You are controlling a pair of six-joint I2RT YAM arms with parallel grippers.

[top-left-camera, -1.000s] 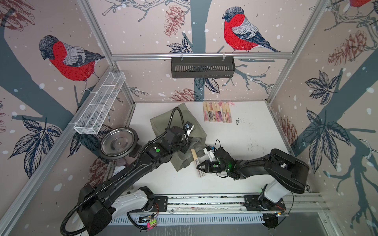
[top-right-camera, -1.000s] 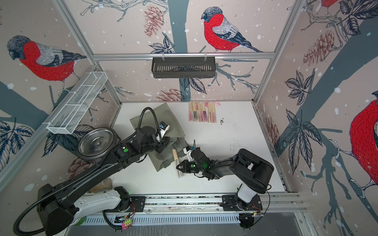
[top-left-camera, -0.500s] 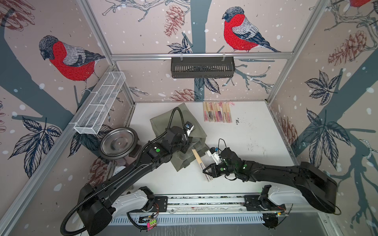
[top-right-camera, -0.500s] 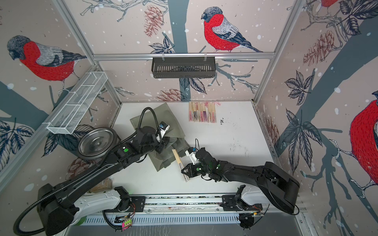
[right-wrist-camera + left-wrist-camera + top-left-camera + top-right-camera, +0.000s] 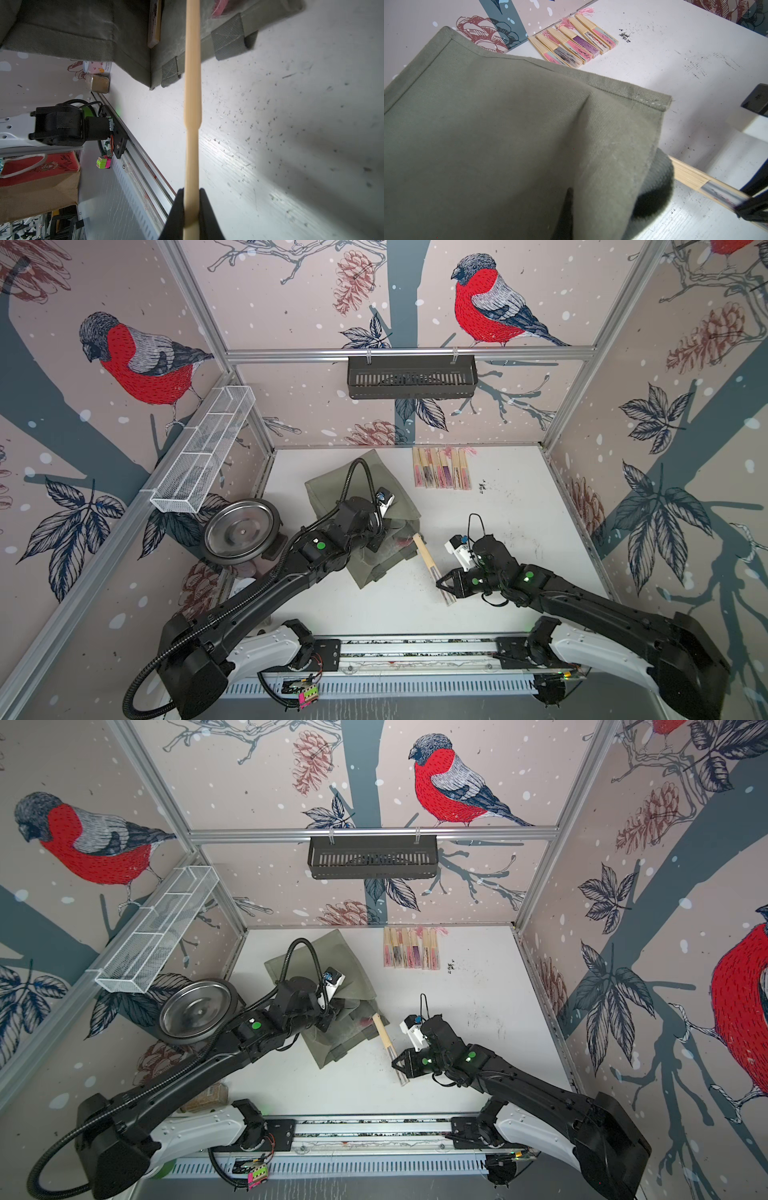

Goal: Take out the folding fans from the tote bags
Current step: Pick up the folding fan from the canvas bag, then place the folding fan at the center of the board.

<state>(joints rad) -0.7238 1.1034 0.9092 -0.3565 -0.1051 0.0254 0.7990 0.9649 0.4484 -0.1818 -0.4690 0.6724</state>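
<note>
Fingers of the right gripper were clamped narrow on the fabric end of one folding fan. Its bamboo end lay at the mouth of the tote bag. The left gripper sat closed, buried in tote cloth. A second fan lay inside the tote. A row of fans rested by the back wall.

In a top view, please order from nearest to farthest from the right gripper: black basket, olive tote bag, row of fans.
1. The olive tote bag, to the left of the right gripper.
2. The row of fans, farther back, lying flat.
3. The black basket, behind them, hanging higher up.
</note>
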